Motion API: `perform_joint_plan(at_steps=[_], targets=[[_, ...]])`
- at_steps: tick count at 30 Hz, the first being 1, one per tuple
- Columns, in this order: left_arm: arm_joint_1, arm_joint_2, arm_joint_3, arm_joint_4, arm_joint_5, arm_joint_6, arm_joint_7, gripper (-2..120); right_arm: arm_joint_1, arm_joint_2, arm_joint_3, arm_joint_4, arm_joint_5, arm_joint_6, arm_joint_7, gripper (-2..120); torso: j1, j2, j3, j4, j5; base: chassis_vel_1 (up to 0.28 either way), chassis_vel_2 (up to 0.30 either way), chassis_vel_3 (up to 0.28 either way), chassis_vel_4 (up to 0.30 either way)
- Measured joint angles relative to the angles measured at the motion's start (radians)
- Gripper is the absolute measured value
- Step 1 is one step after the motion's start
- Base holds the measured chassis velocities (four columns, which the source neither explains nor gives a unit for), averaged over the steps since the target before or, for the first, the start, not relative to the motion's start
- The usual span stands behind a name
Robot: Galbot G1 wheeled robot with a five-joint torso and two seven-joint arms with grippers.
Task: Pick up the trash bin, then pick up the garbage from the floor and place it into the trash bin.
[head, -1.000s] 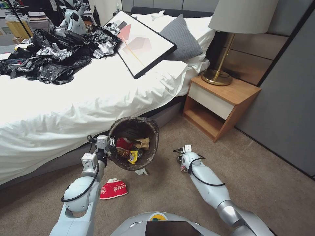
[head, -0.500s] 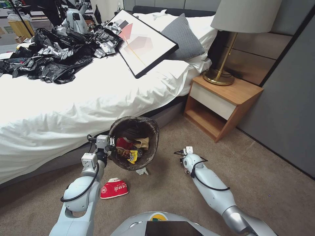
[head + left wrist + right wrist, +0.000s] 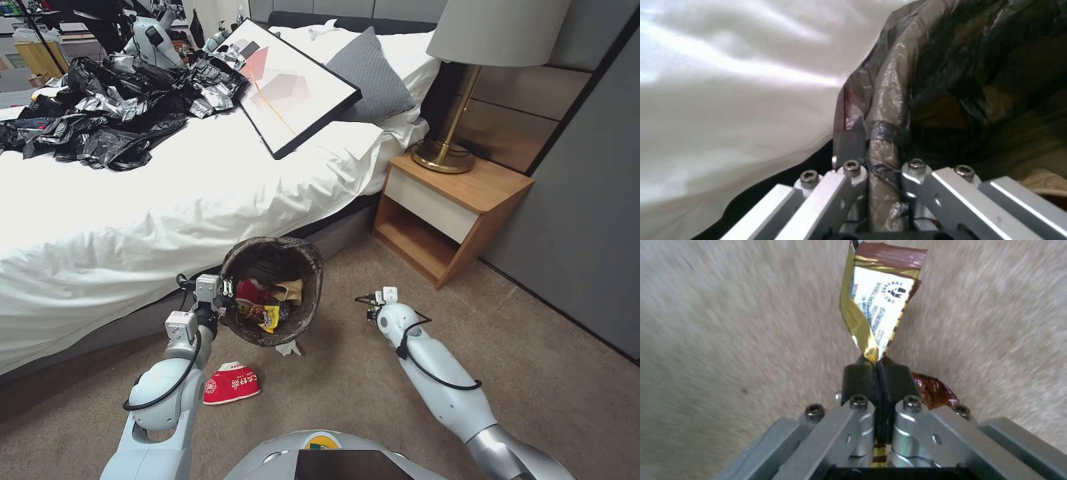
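The trash bin (image 3: 315,275), with a dark brown bag folded over its rim, hangs tilted above the carpet beside the bed. My left gripper (image 3: 225,301) is shut on its left rim (image 3: 882,146), pinching bag and wall together. Inside lie red, yellow and brown garbage pieces (image 3: 267,300). To the right of the bin, my right gripper (image 3: 877,368) is shut on a gold-and-brown snack wrapper (image 3: 878,306), which hangs over bare carpet. A red-and-white packet (image 3: 230,385) lies on the floor below the bin. A small pale scrap (image 3: 288,348) lies just under the bin.
The white bed (image 3: 167,200) runs along the left, with a heap of black plastic bags (image 3: 113,113) and a framed picture (image 3: 287,87) on it. A wooden nightstand (image 3: 447,207) with a brass lamp (image 3: 453,133) stands at the right, next to a grey wall panel (image 3: 587,213).
My right arm has risen and shifted a little to the right and away from me, carrying the wrapper. The left arm and the bin have stayed put.
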Motion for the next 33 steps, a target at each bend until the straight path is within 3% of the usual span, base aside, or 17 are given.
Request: perform_joint_plan(at_steps=[4,6,7,10,12,14,15,18,26,33], targets=[[0.0,0.0,0.001,0.0,0.0,0.0,0.0,2,-0.012,-0.064,0.015,0.107,0.057,0.0,0.029,0,0.0,0.0,0.0,0.0,0.0001,0.0,0.0,0.0,0.0],[-0.001,0.0,0.001,0.001,0.002,0.002,0.006,2,-0.018,-0.167,0.042,0.263,0.134,0.001,0.064,0,0.0,0.0,0.0,-0.0005,-0.0001,0.0,0.0,0.0,0.0],[-0.001,0.0,0.001,0.001,0.002,0.002,0.006,2,-0.018,-0.167,0.042,0.263,0.134,0.001,0.064,0,0.0,0.0,0.0,-0.0005,-0.0001,0.0,0.0,0.0,0.0],[-0.001,-0.002,0.006,0.001,0.003,0.003,0.009,2,-0.02,-0.27,0.088,0.454,0.219,0.001,0.089,0,0.0,0.0,0.0,-0.0003,0.0001,0.0,0.0,0.0,0.0],[-0.001,-0.002,0.007,0.001,0.003,0.002,0.009,2,-0.021,-0.289,0.102,0.493,0.237,0.001,0.091,0,0.0,0.0,0.0,0.0,0.0001,0.0,0.0,0.0,0.0],[0.001,-0.004,0.009,0.0,0.005,0.0,0.01,2,-0.017,-0.356,0.16,0.649,0.332,0.001,0.092,0,0.0,0.0,0.0,-0.0002,0.0,0.0,0.0,0.0,0.0],[0.001,-0.004,0.009,0.0,0.005,0.0,0.01,2,-0.017,-0.356,0.16,0.649,0.332,0.001,0.092,0,0.0,0.0,0.0,-0.0002,0.0,0.0,0.0,0.0,0.0],[0.001,-0.005,0.013,0.0,0.01,0.0,0.012,2,0.025,-0.433,0.213,0.821,0.46,0.002,0.068,0,0.0,0.0,0.0,0.0,-0.0005,0.0,0.0,0.0,0.0],[0.0,-0.007,0.017,0.003,0.015,-0.002,0.013,2,0.097,-0.494,0.213,0.904,0.491,0.002,-0.023,0,0.0,0.0,0.0,-0.0001,-0.0003,0.0,0.0,0.0,0.0],[0.0,-0.009,0.019,0.007,0.019,-0.003,0.013,2,0.243,-0.534,0.117,0.943,0.528,0.002,-0.118,0,0.0,0.0,0.0,-0.0001,-0.0002,0.0,0.0,0.0,0.0]])
